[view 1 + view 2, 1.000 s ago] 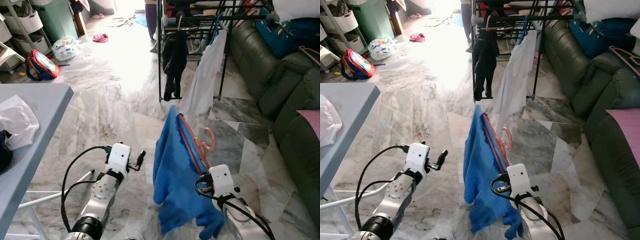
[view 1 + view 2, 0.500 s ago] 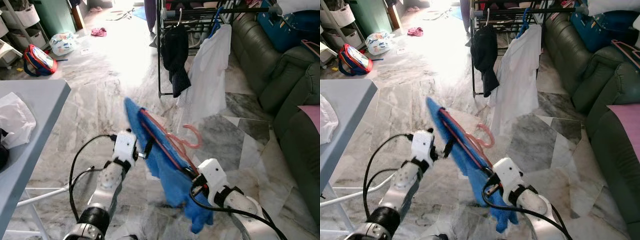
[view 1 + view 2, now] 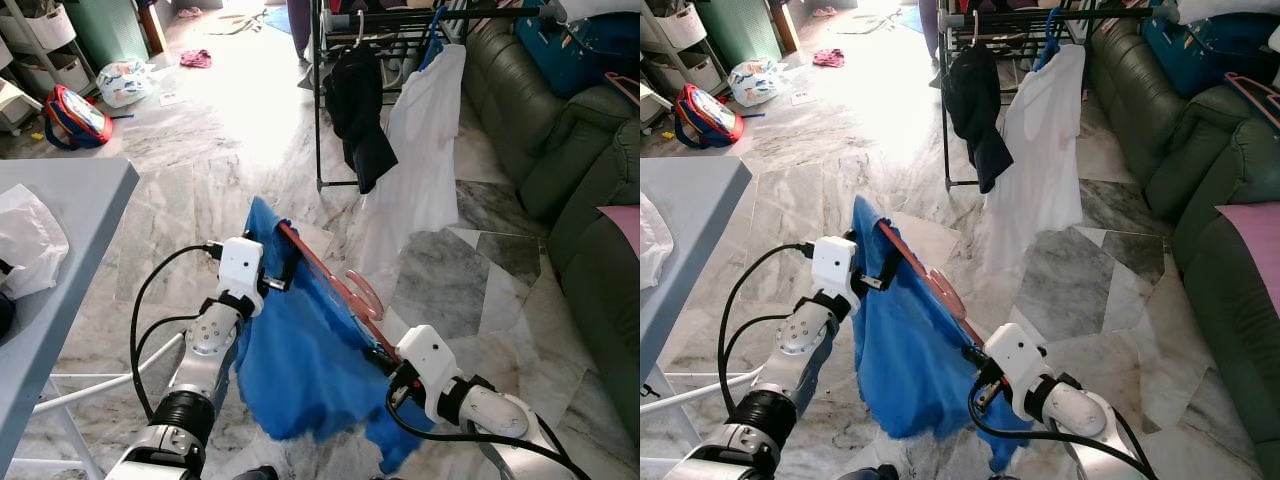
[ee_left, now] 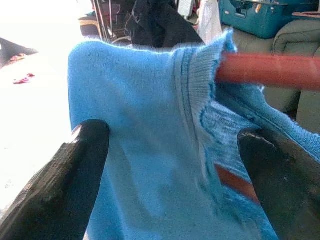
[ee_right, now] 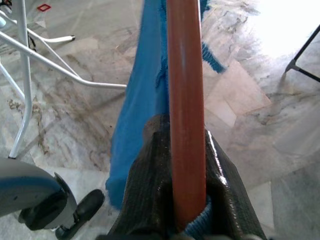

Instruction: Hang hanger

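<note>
A blue knitted sweater [image 3: 300, 360] hangs on a reddish plastic hanger [image 3: 322, 272] that lies tilted between my two arms, high over the marble floor. My right gripper [image 3: 385, 352] is shut on the hanger's near end, and the bar [image 5: 185, 75] runs out between its fingers. My left gripper [image 3: 280, 268] is at the far end with its fingers [image 4: 85, 170] spread open on either side of the sweater's shoulder [image 4: 150, 125]. The hanger's hook [image 3: 366, 296] points toward the drying rack [image 3: 320, 120], which stands further ahead.
On the rack hang a black garment [image 3: 358, 100] and a white shirt [image 3: 428, 140]. A dark green sofa [image 3: 590, 190] lines the right side. At my left, a grey table [image 3: 70, 220] carries a white bag [image 3: 30, 235]. Bags [image 3: 75, 115] lie on the floor far left.
The hanger has swung from nearly upright to tilted left. My left gripper has come across to its far end and now straddles the sweater's shoulder. The view has hardly changed.
</note>
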